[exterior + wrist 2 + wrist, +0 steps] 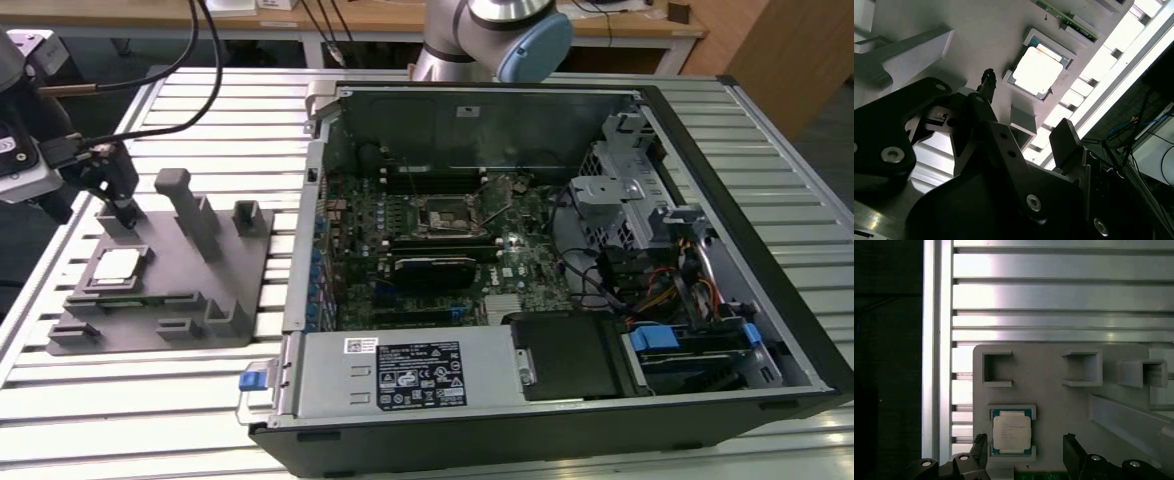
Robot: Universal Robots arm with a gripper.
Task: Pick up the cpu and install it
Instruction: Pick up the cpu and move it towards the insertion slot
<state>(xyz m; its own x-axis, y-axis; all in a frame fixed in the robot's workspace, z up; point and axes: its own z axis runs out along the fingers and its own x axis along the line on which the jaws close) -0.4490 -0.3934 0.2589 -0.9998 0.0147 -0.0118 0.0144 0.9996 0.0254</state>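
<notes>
Slatted metal table [134, 400] bears grey fixture plate [200, 305] holding cpu [118, 265].

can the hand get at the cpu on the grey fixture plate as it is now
Probably yes. The cpu lies uncovered in its seat on the grey fixture plate, and the open hand hangs close over it, fingers apart wider than the chip.

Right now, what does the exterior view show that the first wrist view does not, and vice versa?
The exterior view adds the open computer case and its motherboard. The first wrist view adds the green rim around the cpu and the gripper open beside it. Both share the cpu in the grey fixture plate on the slatted table.
</notes>
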